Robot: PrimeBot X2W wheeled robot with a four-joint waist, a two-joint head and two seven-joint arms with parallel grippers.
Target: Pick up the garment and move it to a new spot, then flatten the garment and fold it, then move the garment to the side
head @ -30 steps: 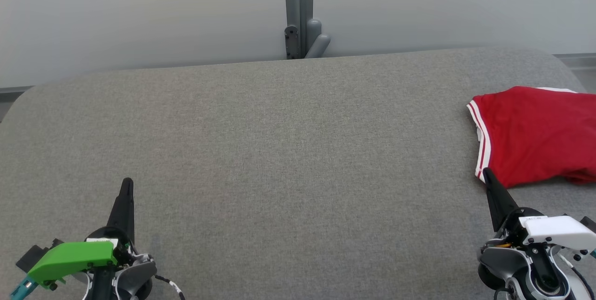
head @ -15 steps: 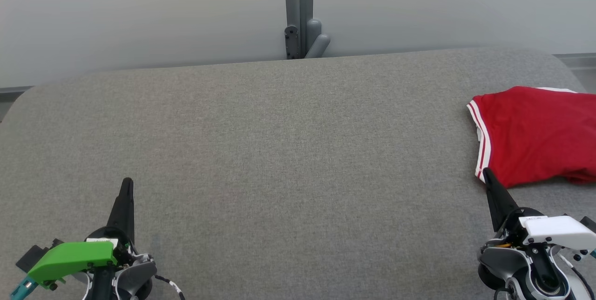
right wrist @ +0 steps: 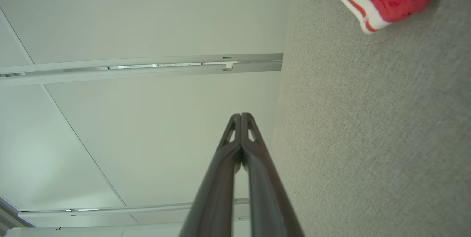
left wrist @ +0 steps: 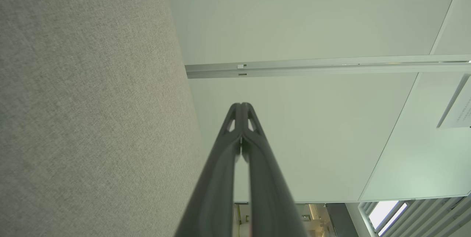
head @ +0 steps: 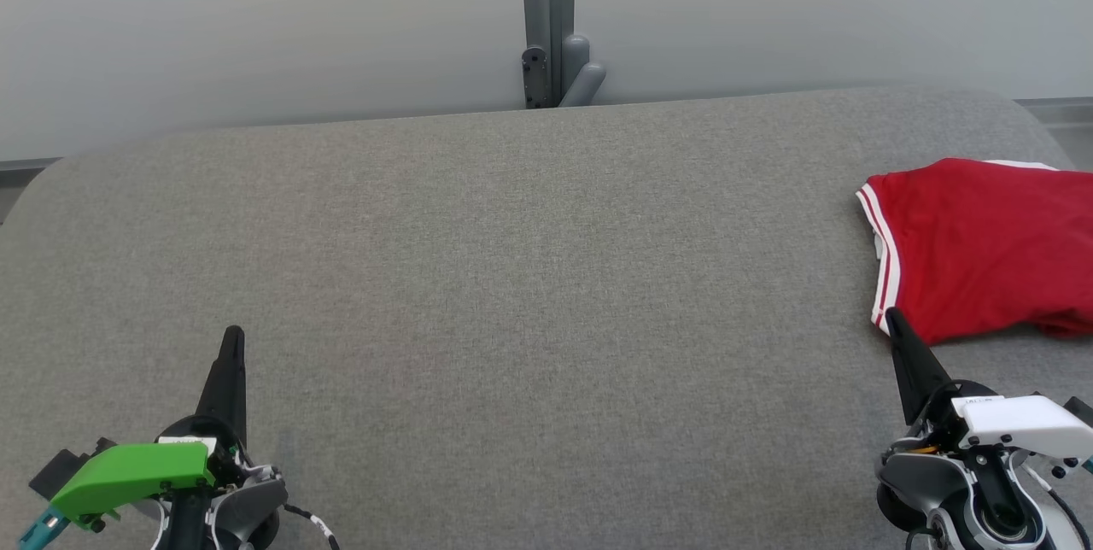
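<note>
Head view showed the folded red garment lying at three o'clock on the counter, seemingly set aside; left tool and right tool rested clenched, empty, apparently finished.

Wide grey fabric-covered surface with rounded far corners, plain pale wall behind, vertical grey metal post at centre

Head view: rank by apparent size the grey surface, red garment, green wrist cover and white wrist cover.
1. grey surface
2. red garment, partly cut off by the frame edge
3. green wrist cover and white wrist cover: look alike, not ranked
</note>
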